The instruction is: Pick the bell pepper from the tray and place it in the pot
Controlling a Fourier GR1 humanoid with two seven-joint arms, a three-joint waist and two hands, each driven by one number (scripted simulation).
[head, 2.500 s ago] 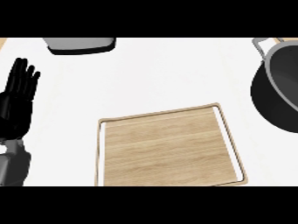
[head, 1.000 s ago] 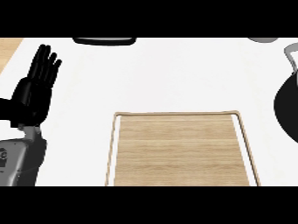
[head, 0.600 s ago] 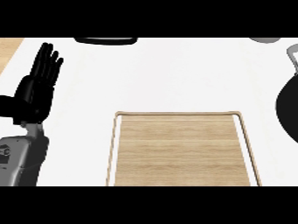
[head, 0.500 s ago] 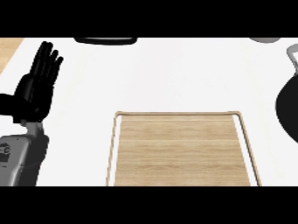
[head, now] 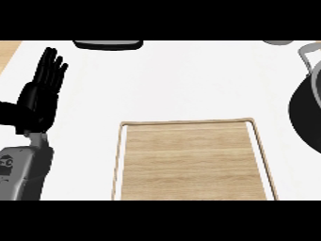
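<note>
A single head view looks steeply down on the white counter (head: 183, 80) from close above. The wooden tray (head: 190, 160) fills the lower centre, the pot (head: 316, 113) is cut off at the right edge, and the left hand (head: 37, 99) stands at the left.

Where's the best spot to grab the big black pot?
Probably the grey loop handle on the far rim of the round black metal pot. It juts out and leaves a gap for fingers. Come from above, since the pot's right side is out of view.
</note>
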